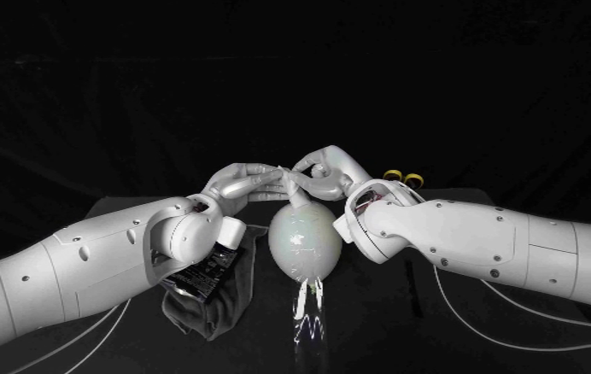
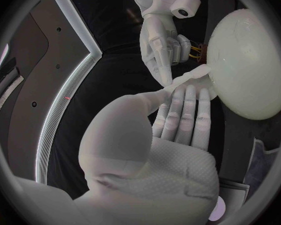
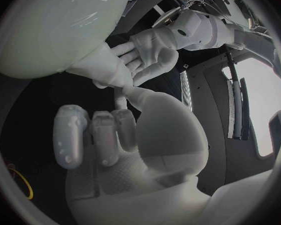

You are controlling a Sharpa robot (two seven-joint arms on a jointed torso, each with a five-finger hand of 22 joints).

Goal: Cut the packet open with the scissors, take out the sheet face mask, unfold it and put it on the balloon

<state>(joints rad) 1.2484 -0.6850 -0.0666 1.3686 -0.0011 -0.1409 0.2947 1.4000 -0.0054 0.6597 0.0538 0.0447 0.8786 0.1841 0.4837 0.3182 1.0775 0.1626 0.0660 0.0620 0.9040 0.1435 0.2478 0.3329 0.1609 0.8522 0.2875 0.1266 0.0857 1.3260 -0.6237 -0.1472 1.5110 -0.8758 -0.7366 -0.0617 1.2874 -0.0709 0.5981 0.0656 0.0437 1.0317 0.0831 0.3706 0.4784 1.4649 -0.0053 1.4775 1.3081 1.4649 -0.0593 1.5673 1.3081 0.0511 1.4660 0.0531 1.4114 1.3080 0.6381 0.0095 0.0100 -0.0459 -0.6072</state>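
At the middle of the black table (image 1: 406, 314) lies the pale balloon (image 1: 301, 242), long axis running from 12 to 6 o'clock in the head view. Both arms reach in and meet over its far end, at 12 o'clock from its centre.

The left hand (image 1: 242, 182) comes from 9 o'clock, the right hand (image 1: 323, 173) from 3 o'clock, and their fingertips nearly touch. Between them hangs the sheet face mask (image 3: 106, 67), a pale fold draped off the balloon's rounded end and touching it.

The right hand grasps the mask's edge between its thumb and one raised finger, while its other fingers are curled into the palm. The left hand has its fingers laid out straight, with the thumb tip pressed onto the mask above them, so it too grips the sheet.

At 8 o'clock from the balloon, just beside it, the black packet (image 1: 203, 273) lies on a dark cloth (image 1: 216, 318), partly hidden by the left arm. At 2 o'clock, behind the right wrist, the yellow handles of the scissors (image 1: 404, 178) show, well clear of both hands.
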